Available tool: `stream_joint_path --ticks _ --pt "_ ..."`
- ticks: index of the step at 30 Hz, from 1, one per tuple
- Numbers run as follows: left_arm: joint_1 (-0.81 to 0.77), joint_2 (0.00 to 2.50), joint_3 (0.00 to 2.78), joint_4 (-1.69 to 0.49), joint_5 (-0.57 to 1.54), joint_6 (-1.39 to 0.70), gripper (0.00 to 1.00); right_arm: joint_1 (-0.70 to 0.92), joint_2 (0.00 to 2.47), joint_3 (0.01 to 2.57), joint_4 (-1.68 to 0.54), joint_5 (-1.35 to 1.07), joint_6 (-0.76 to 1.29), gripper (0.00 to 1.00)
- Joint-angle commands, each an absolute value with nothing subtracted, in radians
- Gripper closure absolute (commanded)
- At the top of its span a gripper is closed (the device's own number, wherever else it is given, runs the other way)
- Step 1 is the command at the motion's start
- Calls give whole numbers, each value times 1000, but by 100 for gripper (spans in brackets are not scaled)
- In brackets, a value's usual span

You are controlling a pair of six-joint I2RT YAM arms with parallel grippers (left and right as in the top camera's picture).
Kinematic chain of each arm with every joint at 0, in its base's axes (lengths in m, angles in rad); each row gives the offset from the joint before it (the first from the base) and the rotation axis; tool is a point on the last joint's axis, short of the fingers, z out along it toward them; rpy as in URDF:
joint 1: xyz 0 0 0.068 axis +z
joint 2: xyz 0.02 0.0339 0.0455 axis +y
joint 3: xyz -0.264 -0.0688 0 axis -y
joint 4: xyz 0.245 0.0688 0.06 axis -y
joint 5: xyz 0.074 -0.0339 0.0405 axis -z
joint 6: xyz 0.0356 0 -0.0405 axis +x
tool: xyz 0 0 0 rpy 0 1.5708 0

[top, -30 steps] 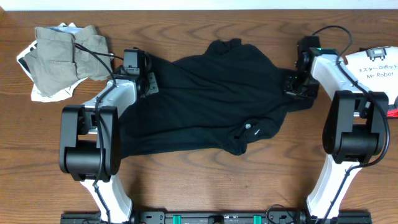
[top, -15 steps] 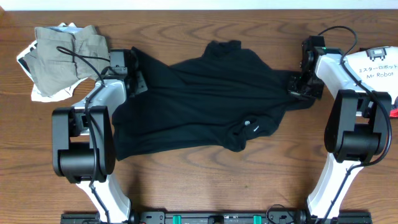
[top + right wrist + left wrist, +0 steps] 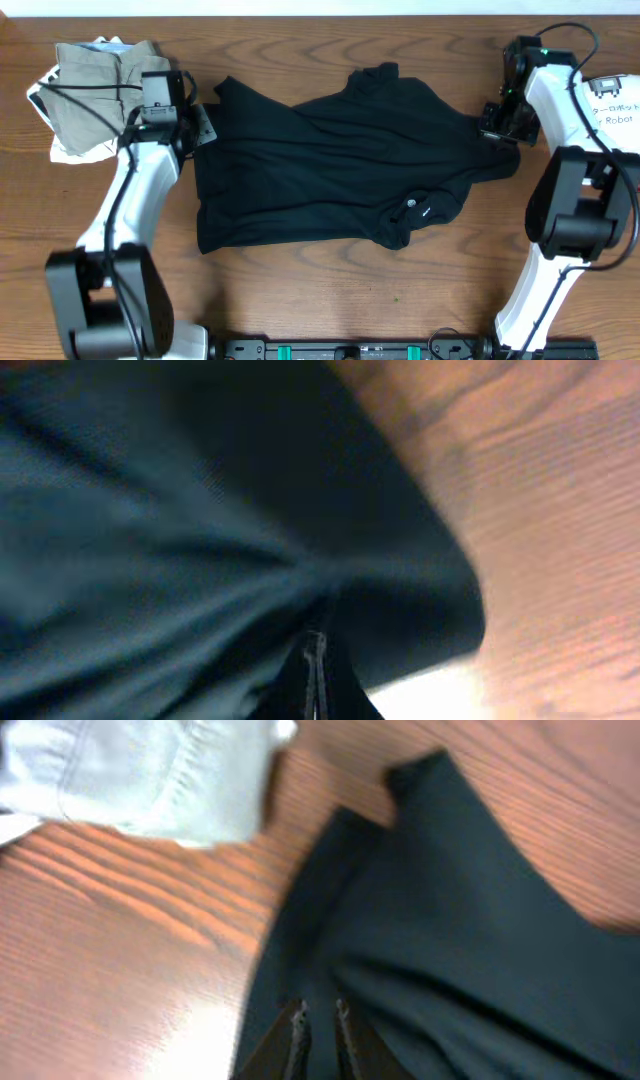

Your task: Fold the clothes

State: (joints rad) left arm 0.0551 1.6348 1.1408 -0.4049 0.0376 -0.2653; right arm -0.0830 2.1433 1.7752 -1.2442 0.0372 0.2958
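Note:
A large black shirt (image 3: 330,160) lies spread across the middle of the table, with a small white mark (image 3: 421,209) near its lower right. My left gripper (image 3: 200,125) is at the shirt's upper left edge; in the left wrist view its fingers (image 3: 318,1018) are empty above the black fabric (image 3: 470,920). My right gripper (image 3: 497,130) is at the shirt's right edge. Its fingers (image 3: 316,648) are shut on a fold of the shirt (image 3: 150,540). A khaki-grey garment (image 3: 100,85) lies on a white printed one (image 3: 70,152) at the far left, and also shows in the left wrist view (image 3: 150,770).
A white sheet with printed text (image 3: 615,100) lies at the far right edge. Bare wooden table (image 3: 330,290) runs along the front below the shirt. The arm bases (image 3: 330,350) stand at the front edge.
Both arms have moved outward and toward the back, left going left and right going right. The shirt has slid a little to the right.

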Motion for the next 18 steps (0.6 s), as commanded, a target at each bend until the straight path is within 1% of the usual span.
stream_joint_path --ticks 1,2,4,5,7,8,9,10,11,12,15,18 --pt "50 1600 1140 -482 230 -307 87 -50 2057 1803 -1301 -270 147 90" --pt "47 1599 1140 -508 266 -308 87 -41 2053 1803 -1333 -337 101 85" --pt "34 1599 1140 -566 315 -308 85 -14 2053 1802 -1412 -410 28 72" --pt "23 1599 1139 -591 315 -308 78 1 2053 1796 -1438 -412 11 69" --pt "-1 1599 1139 -625 314 -288 65 45 2053 1777 -1485 -411 -24 68" --pt "-13 1599 1139 -635 314 -278 55 67 2053 1772 -1500 -411 -32 69" --pt "-26 1599 1139 -646 314 -266 41 92 2053 1766 -1512 -411 -36 69" --pt "-43 1599 1139 -664 314 -258 22 127 2053 1760 -1525 -407 -44 69" --pt "-49 1599 1139 -674 314 -258 16 147 2053 1760 -1532 -395 -43 69" --pt "-60 1599 1139 -696 314 -259 12 172 2053 1760 -1539 -374 -42 69" --pt "-79 1599 1139 -789 314 -259 8 258 2053 1759 -1567 -250 4 65" --pt "-80 1599 1139 -863 314 -259 5 320 2053 1759 -1591 -171 57 55"
